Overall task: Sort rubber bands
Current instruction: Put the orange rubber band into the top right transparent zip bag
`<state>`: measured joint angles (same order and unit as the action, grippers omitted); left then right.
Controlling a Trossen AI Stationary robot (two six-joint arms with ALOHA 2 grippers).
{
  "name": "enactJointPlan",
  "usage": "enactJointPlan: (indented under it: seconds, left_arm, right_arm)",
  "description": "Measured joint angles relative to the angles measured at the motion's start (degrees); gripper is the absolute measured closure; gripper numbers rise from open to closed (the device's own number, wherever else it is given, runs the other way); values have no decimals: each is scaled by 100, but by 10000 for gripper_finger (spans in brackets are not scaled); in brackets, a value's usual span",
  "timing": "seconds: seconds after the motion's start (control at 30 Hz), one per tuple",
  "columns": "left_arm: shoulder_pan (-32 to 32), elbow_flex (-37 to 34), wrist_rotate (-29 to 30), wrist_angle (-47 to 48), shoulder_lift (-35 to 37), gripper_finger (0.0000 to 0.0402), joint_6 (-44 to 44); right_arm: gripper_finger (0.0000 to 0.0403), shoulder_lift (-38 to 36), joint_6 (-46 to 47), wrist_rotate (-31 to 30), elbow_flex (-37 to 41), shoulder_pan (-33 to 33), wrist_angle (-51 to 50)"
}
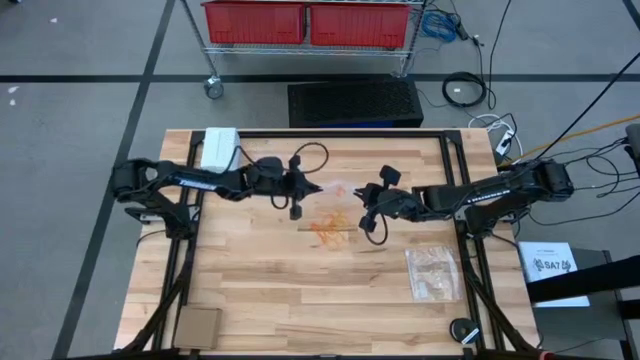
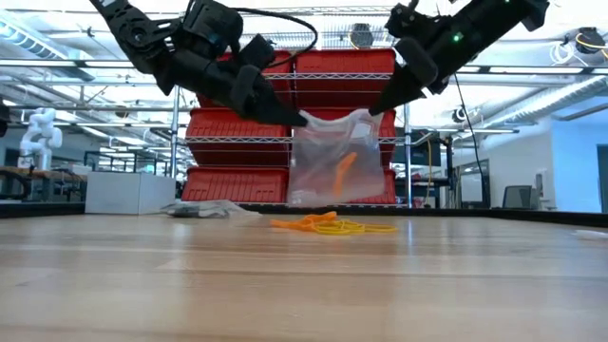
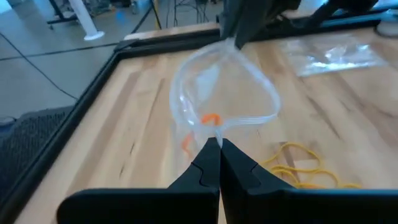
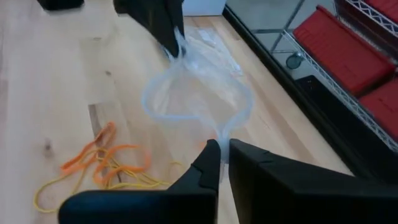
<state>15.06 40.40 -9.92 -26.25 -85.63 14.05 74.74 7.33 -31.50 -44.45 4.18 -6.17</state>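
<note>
A clear plastic zip bag (image 2: 328,161) hangs above the table's middle, strung between my two grippers with its mouth pulled open. An orange rubber band (image 2: 344,171) lies inside it. My left gripper (image 2: 296,117) is shut on the mouth's left side and my right gripper (image 2: 378,104) on its right side. Below the bag, a loose pile of orange and yellow rubber bands (image 1: 330,228) lies on the wood. My left gripper pinches the bag's mouth rim (image 3: 217,134) between its two shut fingers, coming slanting down from the table's left. The bag hangs below, clear of the table. My right gripper pinches the opposite side of the mouth rim (image 4: 224,132) between its two fingers, slanting down from the table's right. The rim between the two holds bows open into a loop.
A second clear bag (image 1: 435,272) lies flat at the near right. Another crumpled clear bag (image 2: 204,209) rests at the far left. A white box (image 1: 218,148) sits at the far left corner, a brown pad (image 1: 197,325) at the near left, and a black round object (image 1: 465,330) at the near right.
</note>
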Motion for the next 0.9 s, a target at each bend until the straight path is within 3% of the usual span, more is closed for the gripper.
enactJointPlan:
  seconds: [0.13, 0.37, 0.47, 0.53, 0.67, 0.9]
  left_arm:
    - [-18, -2, 397, -98, -1, 401, 91]
    - [104, -2, 433, -48, 106, 401, 134]
    - [205, -2, 602, 6, 104, 401, 131]
    - [293, -2, 663, 31, 104, 401, 131]
    - [418, -2, 677, 38, 104, 401, 129]
    - [480, -2, 677, 228, 104, 401, 131]
  right_arm:
    - [380, -105, 153, 33, 0, -22, -24]
    - [282, -539, 452, 44, 0, 133, -167]
    - [249, -563, 783, 523, 0, 222, -229]
    - [236, -384, 941, 957, 0, 304, -164]
    - [232, 326, 1061, 1106, 2, 437, -11]
    - [233, 1668, 470, 1709, 4, 445, 1295]
